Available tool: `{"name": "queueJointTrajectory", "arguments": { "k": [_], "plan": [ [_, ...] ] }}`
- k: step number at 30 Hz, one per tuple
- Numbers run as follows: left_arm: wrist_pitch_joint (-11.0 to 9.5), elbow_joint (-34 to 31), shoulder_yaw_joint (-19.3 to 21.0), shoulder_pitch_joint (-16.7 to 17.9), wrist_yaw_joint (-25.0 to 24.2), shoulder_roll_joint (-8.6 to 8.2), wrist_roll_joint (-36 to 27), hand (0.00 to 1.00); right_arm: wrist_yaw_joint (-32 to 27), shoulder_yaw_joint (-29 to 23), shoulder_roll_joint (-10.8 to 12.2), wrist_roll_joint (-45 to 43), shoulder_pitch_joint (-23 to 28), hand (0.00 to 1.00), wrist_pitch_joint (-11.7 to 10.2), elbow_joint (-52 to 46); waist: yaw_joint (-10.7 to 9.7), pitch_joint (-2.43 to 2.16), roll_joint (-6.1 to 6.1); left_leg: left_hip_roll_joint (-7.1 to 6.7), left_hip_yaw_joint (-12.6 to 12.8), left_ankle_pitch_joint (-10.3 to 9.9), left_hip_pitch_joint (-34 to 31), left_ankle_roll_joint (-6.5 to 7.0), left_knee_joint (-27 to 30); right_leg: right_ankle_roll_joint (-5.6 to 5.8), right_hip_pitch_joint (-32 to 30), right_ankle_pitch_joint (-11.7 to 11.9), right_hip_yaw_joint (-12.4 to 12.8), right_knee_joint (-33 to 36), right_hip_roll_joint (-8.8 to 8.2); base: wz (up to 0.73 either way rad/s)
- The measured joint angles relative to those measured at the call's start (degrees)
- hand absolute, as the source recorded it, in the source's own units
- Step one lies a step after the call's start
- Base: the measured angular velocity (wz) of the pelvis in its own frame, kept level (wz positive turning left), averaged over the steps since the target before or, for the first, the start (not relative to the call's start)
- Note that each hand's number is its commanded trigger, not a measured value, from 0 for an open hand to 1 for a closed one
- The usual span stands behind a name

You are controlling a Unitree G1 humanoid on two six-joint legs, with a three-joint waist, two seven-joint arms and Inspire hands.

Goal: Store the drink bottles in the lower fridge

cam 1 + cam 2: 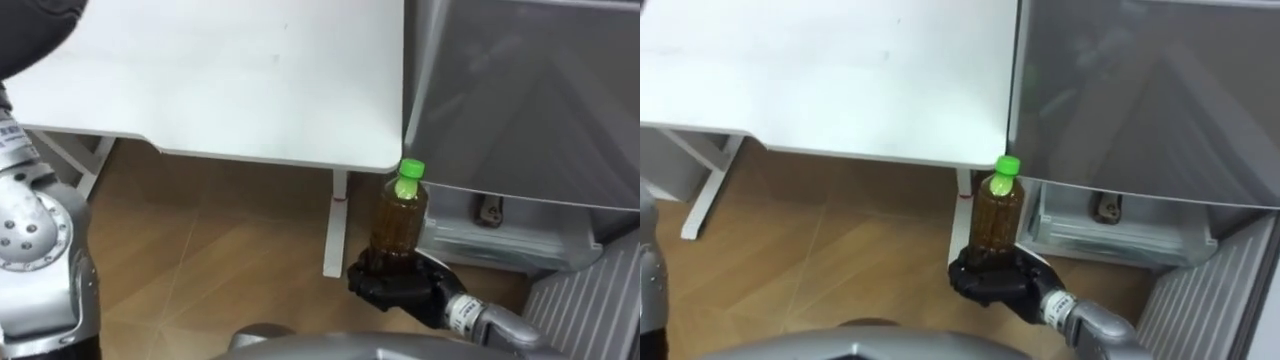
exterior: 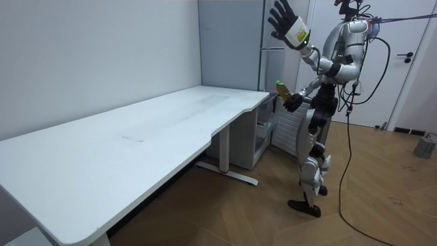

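R hand (image 1: 400, 290), fingers (image 1: 372, 283) round bottle (image 1: 400, 218) base, approx upright

The right hand (image 1: 398, 286) hides the bottle (image 1: 400, 215) base.

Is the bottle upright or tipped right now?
Upright: the bottle stands in the right hand, green cap on top.

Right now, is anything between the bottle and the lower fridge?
Nothing visible. The right hand holds the bottle upright just in front of the lower fridge, whose door seems open, past the table corner. The left hand is raised, open.
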Motion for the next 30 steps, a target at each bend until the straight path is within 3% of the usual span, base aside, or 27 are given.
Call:
{"name": "queueJointTrajectory", "arguments": {
  "k": [3,7,13,16,18,21,28,30],
  "plan": [
    [1.2,4.9,0.3,0.5,4.1,-0.02,-1.3,0.0,-1.7,0.0,0.0,0.1,0.1,1.0,0.4,-0.1,1.1,-0.08,-0.11,-0.06,-0.3,0.0,0.0,0.01,-0.1,0.01,0.0,0.0,-0.1,0.0,-0.04,0.01],
    [1.7,12.8,0.6,3.7,6.8,-0.04,-3.0,0.0,-2.8,-0.1,-0.1,0.0,0.4,1.0,2.2,-1.7,1.1,-0.23,-0.18,-0.09,-0.3,0.0,0.0,0.01,-0.3,0.01,0.1,0.0,-0.5,-0.1,-0.08,0.02],
    [3.9,30.7,-3.2,7.6,9.9,-0.24,-10.3,0.0,-6.0,0.6,0.7,0.2,0.4,1.0,3.1,-1.8,1.6,-0.48,-1.15,-0.02,0.3,0.0,1.0,-0.01,-1.4,0.02,0.4,0.0,0.3,-0.3,-0.03,-0.06],
    [5.8,38.8,-6.8,7.7,11.5,-0.24,-14.9,0.0,-7.1,1.3,1.1,1.1,-0.4,1.0,4.5,-1.7,1.5,-0.47,-2.45,-0.01,0.3,0.0,0.9,-0.01,-1.5,0.02,0.2,0.0,0.2,-0.3,-0.03,0.0],
    [8.1,45.6,-11.1,7.9,11.5,-0.24,-17.6,0.0,-8.0,2.3,1.2,2.3,-1.4,1.0,5.3,-1.8,1.2,-0.4,-2.73,-0.02,0.3,0.0,0.8,0.02,-1.5,0.03,0.1,0.0,0.2,-0.1,-0.06,0.0],
    [9.5,50.8,-15.0,8.2,11.0,-0.28,-21.5,0.0,-8.9,2.8,1.6,5.0,-2.2,1.0,6.9,-1.7,1.3,-0.36,-2.63,0.04,0.4,0.0,0.8,0.02,-1.9,0.03,0.0,0.0,0.3,-0.1,-0.01,0.0],
    [13.2,60.1,-15.3,11.6,6.6,-0.36,-23.8,0.0,-11.0,4.2,1.6,12.2,-2.3,1.0,8.5,-1.5,0.7,-0.3,-2.66,0.03,0.5,-0.1,0.9,-0.02,-2.0,0.03,0.0,0.0,0.3,-0.2,-0.02,0.0],
    [15.2,61.7,-15.6,12.6,4.0,-0.44,-26.0,0.0,-11.1,4.6,1.1,14.8,-2.4,1.0,8.8,-1.5,0.6,-0.23,-2.58,0.04,0.5,-0.1,0.7,0.0,-2.0,0.03,-0.1,0.0,0.3,-0.2,-0.02,0.0]
  ]
}}
